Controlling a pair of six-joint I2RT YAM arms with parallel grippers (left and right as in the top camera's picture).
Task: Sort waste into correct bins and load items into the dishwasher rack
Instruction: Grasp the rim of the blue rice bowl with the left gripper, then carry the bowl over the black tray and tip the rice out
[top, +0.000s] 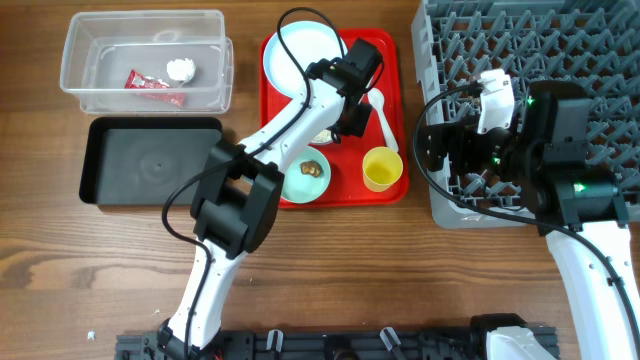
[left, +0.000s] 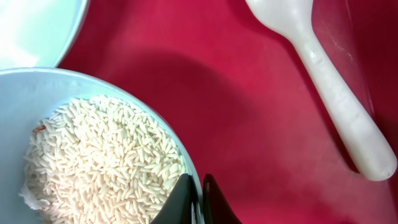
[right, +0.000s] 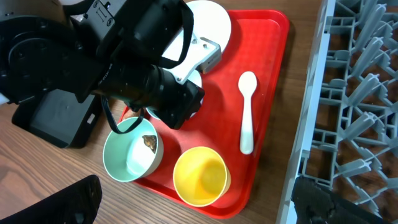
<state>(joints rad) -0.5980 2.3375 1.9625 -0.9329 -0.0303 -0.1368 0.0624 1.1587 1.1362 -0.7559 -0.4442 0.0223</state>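
**Left arm pinches the rice bowl's rim**

The left end effector (left: 196, 198) has its fingers pressed together on the rim of the pale blue bowl (left: 37, 93), apparently one inside and one outside. The white rice grains (left: 99, 162) are heaped within. The bowl sits on the red serving tray (left: 249, 93), largely hidden overhead by the arm. The black tray (top: 150, 160) lies to the robot's left, probably the rice's destination, so the left arm is nearer. The right end effector (top: 445, 150) hovers spread wide at the dishwasher rack (top: 580, 50) edge.

Bright even light, soft shadow on red tray (left: 261, 112), faint sheen on white spoon (left: 329, 81), rice (left: 106, 162) in sharp focus
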